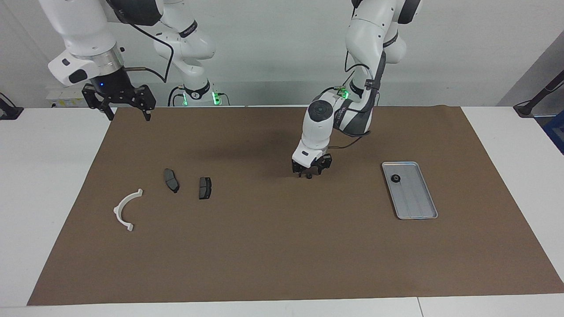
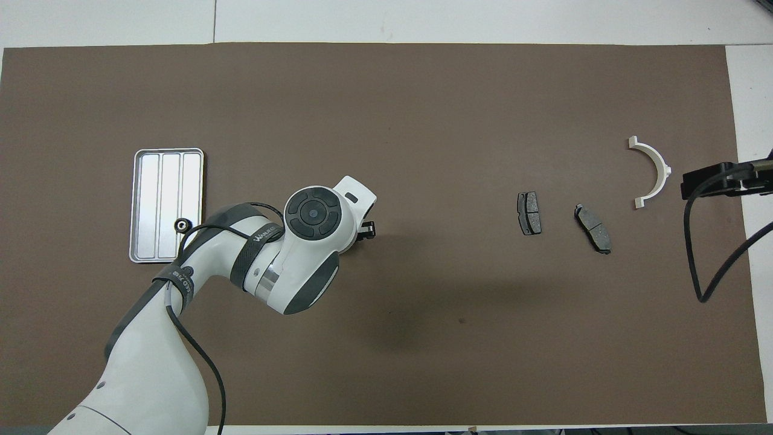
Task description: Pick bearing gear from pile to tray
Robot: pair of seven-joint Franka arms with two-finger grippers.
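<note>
Gear (image 1: pixel 309 176): small black round piece on the brown mat (image 1: pixel 282 246), mid-desk, right under the left gripper's fingertips; whether it is touched cannot be told; well apart from the tray
Second gear (image 1: pixel 395 178): black, round, lying in the tray at the end nearer the robots
Tray (image 1: pixel 418 202): silver, ridged, flat on the mat toward the left arm's end
Left gripper (image 1: pixel 310 172): low over the mat, pointing down; fingers narrowed around the gear, grip cannot be told
Plates (image 1: pixel 205 188): two dark grey, side by side toward the right arm's end; apart from each other
Half-ring (image 1: pixel 125 208): white, beside the plates, closest to the mat's edge
Right gripper (image 1: pixel 126 113): raised high over the mat's end edge; fingers spread, holding nothing
</note>
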